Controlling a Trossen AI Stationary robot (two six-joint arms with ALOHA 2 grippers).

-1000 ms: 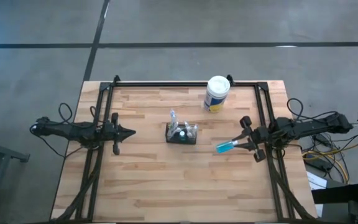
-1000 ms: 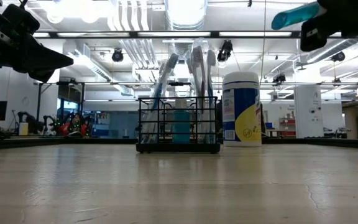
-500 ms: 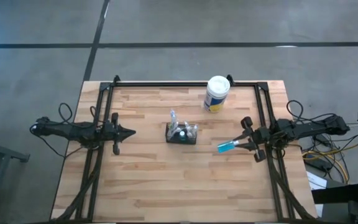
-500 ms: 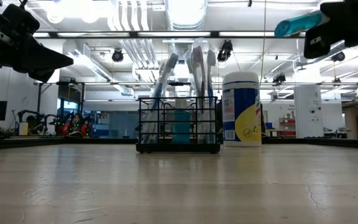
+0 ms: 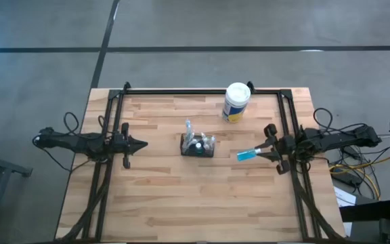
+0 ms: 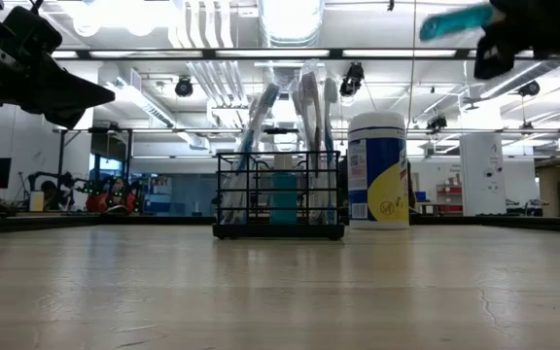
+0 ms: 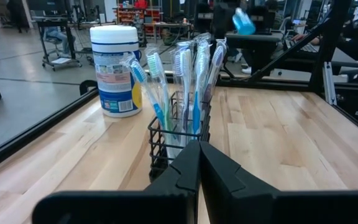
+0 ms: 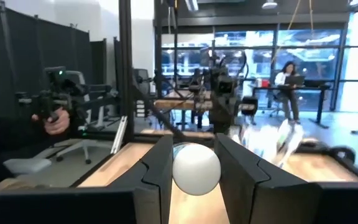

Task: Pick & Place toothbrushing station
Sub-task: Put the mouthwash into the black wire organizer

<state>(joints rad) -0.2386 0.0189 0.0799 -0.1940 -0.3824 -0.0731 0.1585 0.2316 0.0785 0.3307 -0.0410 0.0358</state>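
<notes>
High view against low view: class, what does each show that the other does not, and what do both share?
Only the high view shows the whole wooden table with its black frame, both arms' full lengths and the grey floor around them.

Only the low view shows the room's ceiling lights and the toothbrushes standing upright above the rim of the black mesh caddy.

Both show the caddy, the white cylindrical canister beside it, the shut left gripper, and the right gripper holding a blue tube clear of the table.

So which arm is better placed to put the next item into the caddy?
Right. Its hand already grips a blue tube, held above the table beside the mesh caddy. The left hand is shut and carries nothing.
</notes>
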